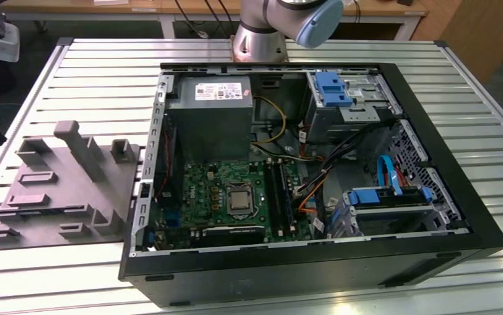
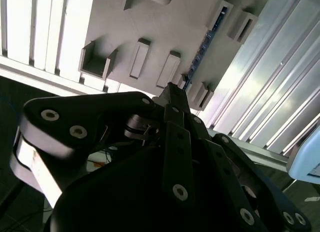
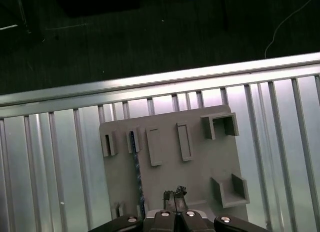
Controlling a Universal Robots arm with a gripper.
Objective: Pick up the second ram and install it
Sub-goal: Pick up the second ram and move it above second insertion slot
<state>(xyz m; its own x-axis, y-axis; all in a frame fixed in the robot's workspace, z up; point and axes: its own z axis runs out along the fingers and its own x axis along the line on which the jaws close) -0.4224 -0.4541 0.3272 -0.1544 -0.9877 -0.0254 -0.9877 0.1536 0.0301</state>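
The second ram (image 3: 136, 167) is a thin dark-blue stick standing on its edge in a slot of the grey fixture plate (image 3: 200, 167). In the second wrist view the ram (image 2: 202, 47) is a narrow blue strip on the same plate (image 2: 150, 22). My gripper (image 3: 175, 193) hangs above the plate, a short way to the side of the ram and not touching it. Its black fingers (image 2: 172, 87) meet at the tips, shut with nothing between them.
In the exterior view the fixture plate (image 1: 59, 190) lies on the slatted metal table (image 1: 102, 79), to the left of the open computer case (image 1: 487, 230). Inside are the motherboard (image 1: 225, 190), black memory slots (image 1: 277, 187), a grey power-supply box (image 1: 209, 118) and cables. The arm's base (image 1: 260, 39) stands behind the case.
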